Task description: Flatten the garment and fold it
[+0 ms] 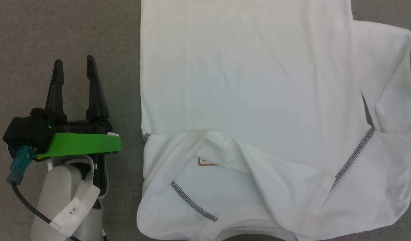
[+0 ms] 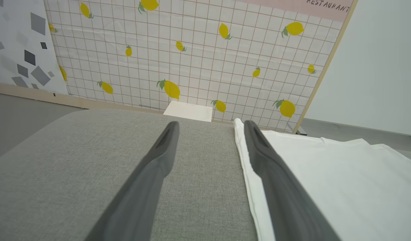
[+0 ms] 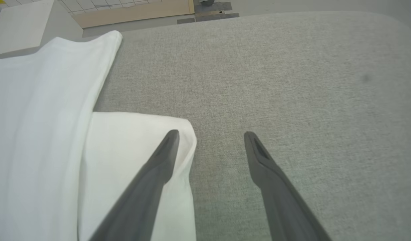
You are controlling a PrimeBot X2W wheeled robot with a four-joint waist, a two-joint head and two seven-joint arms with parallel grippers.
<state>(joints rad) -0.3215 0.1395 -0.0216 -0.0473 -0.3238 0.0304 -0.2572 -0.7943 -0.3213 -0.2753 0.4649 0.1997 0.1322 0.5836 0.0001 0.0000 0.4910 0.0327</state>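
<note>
Grey woven cloth covers the tabletop point(image 1: 65, 26), and beyond its far edge stand a tiled panel point(image 2: 198, 50) printed with lemons and a small white box point(image 2: 188, 111). A white shirt point(image 1: 245, 83) lies spread on the tabletop with its neck point(image 1: 255, 231) toward the robot. Its left side is folded in over the body, leaving a straight edge. Loose folds bunch across the chest and half cover a brown-bordered patch point(image 1: 205, 162). Grey speckled stitching point(image 1: 192, 202) runs along both shoulder seams. The right sleeve point(image 1: 386, 73) lies out to the side.

The left gripper point(image 1: 74, 62) is over bare tabletop just beside the shirt's straight edge, fingers spread wide with nothing between them. The right gripper point(image 3: 211, 134) is likewise wide open and empty at the sleeve's outer end. One of its fingers is over the sleeve's corner and the other over bare tabletop. The latter is clear of the shirt, but whether the former touches the cloth cannot be told.
</note>
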